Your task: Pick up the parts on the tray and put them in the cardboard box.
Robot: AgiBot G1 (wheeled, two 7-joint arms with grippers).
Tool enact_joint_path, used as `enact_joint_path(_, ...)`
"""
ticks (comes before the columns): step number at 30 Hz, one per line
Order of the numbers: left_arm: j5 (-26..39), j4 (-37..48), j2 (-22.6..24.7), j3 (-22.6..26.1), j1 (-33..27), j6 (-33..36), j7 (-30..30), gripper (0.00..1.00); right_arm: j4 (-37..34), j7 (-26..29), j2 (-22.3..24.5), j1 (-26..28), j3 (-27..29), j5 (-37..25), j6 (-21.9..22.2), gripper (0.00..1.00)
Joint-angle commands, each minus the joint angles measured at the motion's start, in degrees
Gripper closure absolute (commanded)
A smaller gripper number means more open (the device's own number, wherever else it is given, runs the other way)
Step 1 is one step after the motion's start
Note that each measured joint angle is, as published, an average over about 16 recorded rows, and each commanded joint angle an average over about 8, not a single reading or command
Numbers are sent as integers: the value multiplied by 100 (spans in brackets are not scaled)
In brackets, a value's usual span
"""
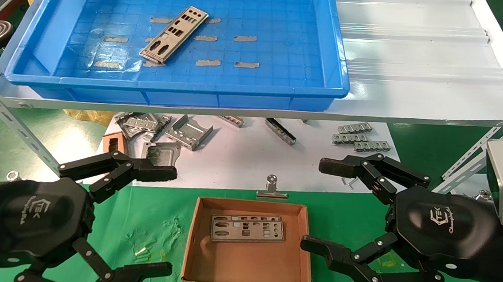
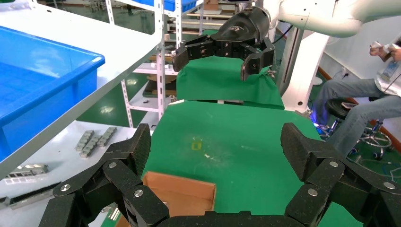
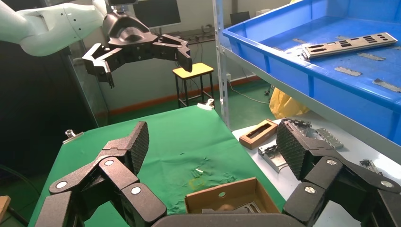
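**Q:** One plate left up there. How do you plan to fetch it?

**A:** One indeed. Largest first: the tray (image 1: 329, 40) sits on the upper shelf (image 1: 416, 59), well above and behind the green-covered worktop (image 1: 148, 222). The cardboard box (image 1: 301, 250) lies on that worktop between my two arms, with two overlapping parts in the box (image 1: 247, 229) lying flat near its far wall. The remaining part (image 1: 175, 34) lies flat and slantwise on the tray floor, left of centre, among grey tape strips (image 1: 245, 39).

**Q:** And your pincers?

**A:** Both released and empty: left pincer (image 1: 157, 216) hovers beside the box's left wall, right pincer (image 1: 318, 205) beside its right.

**Q:** Which goes up?

**A:** The left, I judge, being nearer the plate. It must clear the tray's raised rim, then descend with its jaws across the plate's narrow width, turned to match the slant. A thin flat plate offers little edge, so I would close slowly and low.
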Motion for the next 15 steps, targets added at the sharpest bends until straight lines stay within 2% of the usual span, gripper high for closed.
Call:
enact_joint_path(1,1,1,1,1,-1,0,1,0,0,0,0,0,0,0,0,0)
enact_joint_path(15,1,6,4,4,-4,0,3,0,0,0,0,0,0,0,0,0)
